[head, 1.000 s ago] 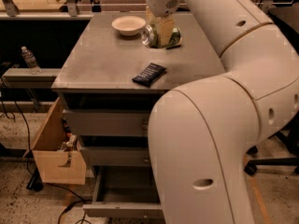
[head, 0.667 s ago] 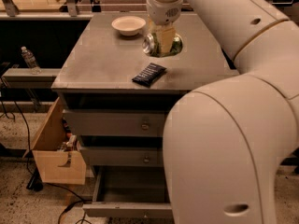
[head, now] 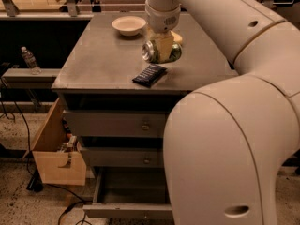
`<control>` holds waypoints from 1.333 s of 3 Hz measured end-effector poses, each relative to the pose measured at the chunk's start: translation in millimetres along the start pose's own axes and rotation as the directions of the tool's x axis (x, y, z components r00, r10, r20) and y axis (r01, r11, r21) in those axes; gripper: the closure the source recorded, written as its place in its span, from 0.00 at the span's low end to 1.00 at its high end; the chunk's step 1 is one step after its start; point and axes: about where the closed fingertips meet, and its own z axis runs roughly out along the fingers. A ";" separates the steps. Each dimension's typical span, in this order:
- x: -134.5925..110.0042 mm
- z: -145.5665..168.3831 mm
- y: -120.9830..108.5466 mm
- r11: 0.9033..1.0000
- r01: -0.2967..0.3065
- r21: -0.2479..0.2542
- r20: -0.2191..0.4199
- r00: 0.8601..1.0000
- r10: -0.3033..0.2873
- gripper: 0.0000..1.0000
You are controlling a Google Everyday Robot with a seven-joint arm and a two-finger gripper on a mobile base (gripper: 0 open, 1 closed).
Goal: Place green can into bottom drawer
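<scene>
The green can (head: 161,51) is held on its side, silver end facing left, above the grey cabinet top (head: 98,64). My gripper (head: 162,45) hangs from the white arm at the top middle and is shut on the green can. The can is lifted a little over the surface, just behind the dark blue snack packet (head: 149,75). The bottom drawer (head: 126,205) is pulled open below, its tray showing bare; my arm's large white body hides its right part.
A cream bowl (head: 129,25) sits at the back of the cabinet top. Two upper grey drawers (head: 117,123) are closed. An open cardboard box (head: 56,156) stands left of the cabinet. A water bottle (head: 29,60) stands on a shelf at far left.
The gripper has carried the green can forward and a little toward the front edge, nearer the snack packet. The arm's body has shifted right in view.
</scene>
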 end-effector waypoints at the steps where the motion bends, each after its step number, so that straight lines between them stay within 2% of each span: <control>1: 1.9 -3.1 22.5 1.000 -0.027 -0.005 -0.011 1.000 0.027 1.00; 4: 4.6 -37.3 128.7 0.989 -0.146 -0.004 -0.073 0.987 0.146 1.00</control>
